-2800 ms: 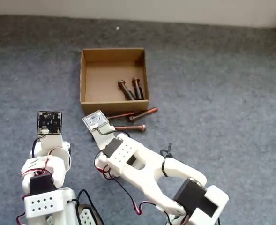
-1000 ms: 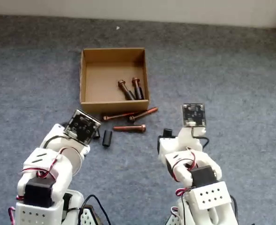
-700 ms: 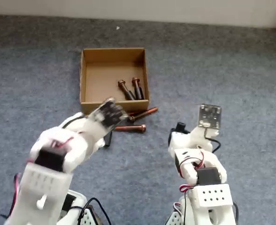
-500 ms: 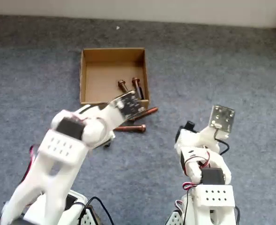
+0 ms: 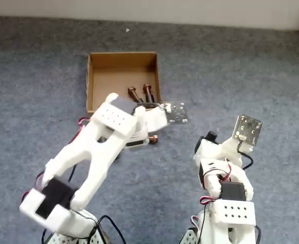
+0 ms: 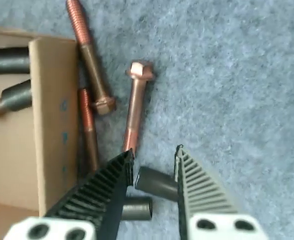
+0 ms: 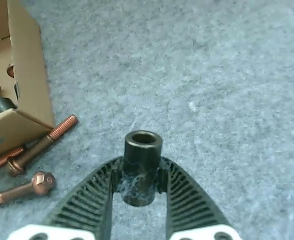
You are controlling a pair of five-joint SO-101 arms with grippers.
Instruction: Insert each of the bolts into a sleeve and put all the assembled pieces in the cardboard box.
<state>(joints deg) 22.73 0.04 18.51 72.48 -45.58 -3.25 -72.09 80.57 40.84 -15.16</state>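
On the grey carpet [image 5: 251,71] the cardboard box [image 5: 108,84] is holding two sleeved bolts [image 5: 148,92], their near ends disappearing under the left arm [image 5: 98,147]. The left claw [image 6: 154,151] is hanging open over a lying sleeve [image 6: 156,181] beside three loose bolts [image 6: 136,105] just outside the box, a second sleeve [image 6: 137,208] half hiding behind its dark finger. The right claw [image 7: 140,169] is gripping an upright sleeve [image 7: 143,145], apart from the box.

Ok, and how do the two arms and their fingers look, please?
The left arm and the right arm are white plastic shells with rows of small holes, black motors, and red, white and black cables. The left gripper has one black and one pale ribbed finger; the right gripper has two black ones.
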